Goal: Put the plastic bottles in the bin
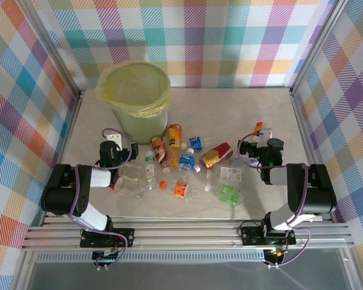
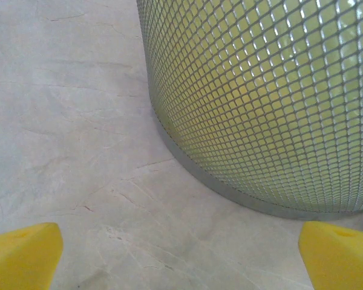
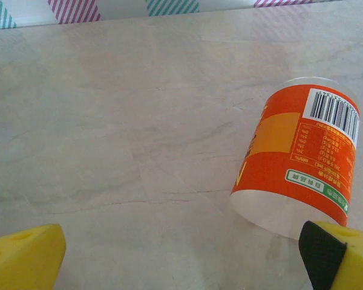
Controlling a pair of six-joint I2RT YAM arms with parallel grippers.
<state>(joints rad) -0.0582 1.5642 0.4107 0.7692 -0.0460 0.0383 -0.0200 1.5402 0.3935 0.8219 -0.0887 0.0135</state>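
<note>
The bin (image 1: 133, 99), a pale-green bucket lined with a yellow bag, stands at the back left. Its mesh wall (image 2: 260, 103) rises just ahead of my open left gripper (image 2: 181, 257), which has bare table between its yellow fingertips (image 2: 21, 254). In the top view the left gripper (image 1: 113, 141) sits low beside the bin's left base. Several plastic bottles (image 1: 187, 160) lie scattered mid-table. An orange-labelled bottle (image 3: 296, 163) lies just ahead and to the right of my open right gripper (image 3: 181, 257). From above, that bottle (image 1: 263, 128) is just beyond the right gripper (image 1: 264, 144).
A loose orange cap (image 1: 162, 185) and flattened clear bottles (image 1: 232, 174) lie toward the near side. Checked walls (image 1: 193, 42) and metal frame rails (image 1: 299, 115) close the table (image 1: 230, 112) in at the back and sides.
</note>
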